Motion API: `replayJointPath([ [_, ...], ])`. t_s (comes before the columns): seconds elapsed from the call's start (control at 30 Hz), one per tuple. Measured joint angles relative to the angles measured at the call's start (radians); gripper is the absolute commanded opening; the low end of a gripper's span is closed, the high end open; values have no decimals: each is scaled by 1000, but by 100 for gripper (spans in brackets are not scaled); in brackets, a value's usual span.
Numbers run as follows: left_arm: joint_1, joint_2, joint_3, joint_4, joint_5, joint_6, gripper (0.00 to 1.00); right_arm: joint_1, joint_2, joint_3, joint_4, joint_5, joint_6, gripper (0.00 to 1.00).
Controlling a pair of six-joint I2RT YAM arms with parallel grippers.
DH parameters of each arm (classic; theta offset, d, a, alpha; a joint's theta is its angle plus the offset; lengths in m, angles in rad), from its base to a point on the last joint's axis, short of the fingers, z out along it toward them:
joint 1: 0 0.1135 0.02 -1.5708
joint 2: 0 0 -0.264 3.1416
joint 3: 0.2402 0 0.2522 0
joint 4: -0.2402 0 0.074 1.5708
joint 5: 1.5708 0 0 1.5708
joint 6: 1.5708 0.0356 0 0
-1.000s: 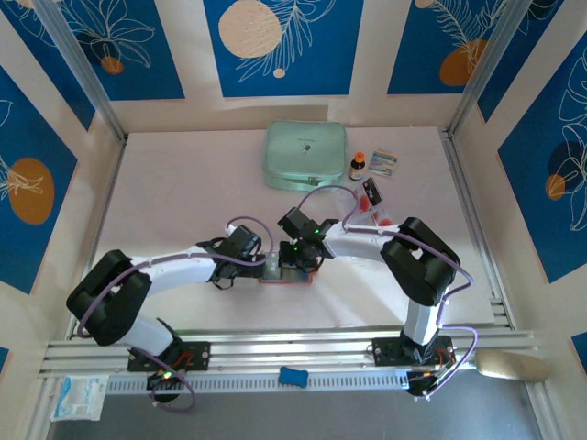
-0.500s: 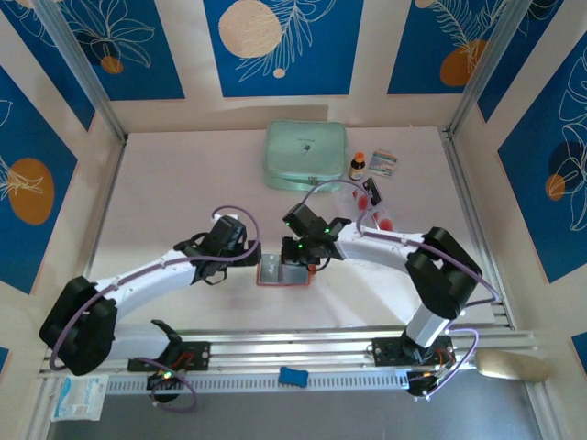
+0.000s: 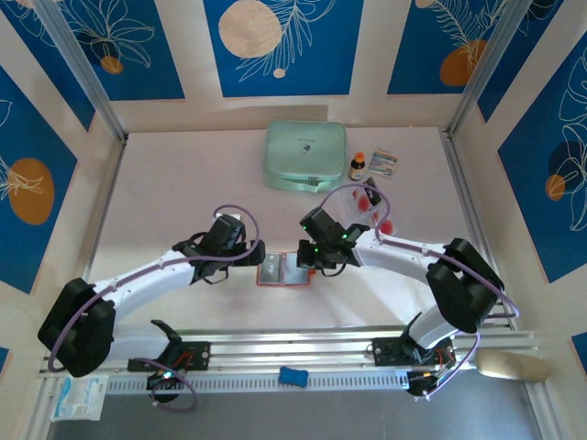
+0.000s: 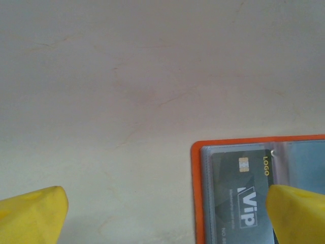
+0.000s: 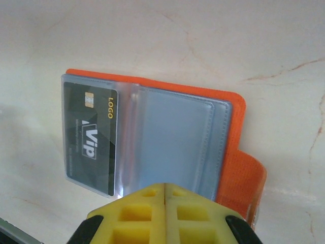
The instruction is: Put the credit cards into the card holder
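The small square orange leather-like card holder (image 3: 281,271) lies open and flat on the pale table (image 3: 174,183), near its front middle, with a dark grey plastic credit card (image 5: 91,137) tucked in the left clear sleeve. The left gripper (image 4: 162,216) hangs just left of it, yellow fingers (image 4: 31,212) spread as wide as they go, holding nothing. The right gripper (image 5: 165,206) has its jaws pressed together, empty, over the holder's edge; whether it touches, I cannot tell. Farther back on the right lie small red-and-dark cards (image 3: 371,192), then a little brown bottle (image 3: 358,167) and a mint-green zip case (image 3: 305,156).
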Motion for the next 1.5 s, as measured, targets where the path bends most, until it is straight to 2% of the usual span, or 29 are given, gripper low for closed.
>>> replayJointPath([
  [0.27, 1, 58, -9, 66, 48, -31, 100, 53, 40, 8, 19, 21, -35, 0],
  [0.8, 3, 103, -79, 219, 120, -137, 100, 51, 85, 9, 60, 3, -61, 0],
  [1.1, 3, 114, -81, 254, 145, -162, 100, 2, 86, -72, 108, 6, -59, 0],
  [1.5, -20, 166, -81, 310, 167, -192, 100, -39, 85, -129, 227, -49, -39, 0],
])
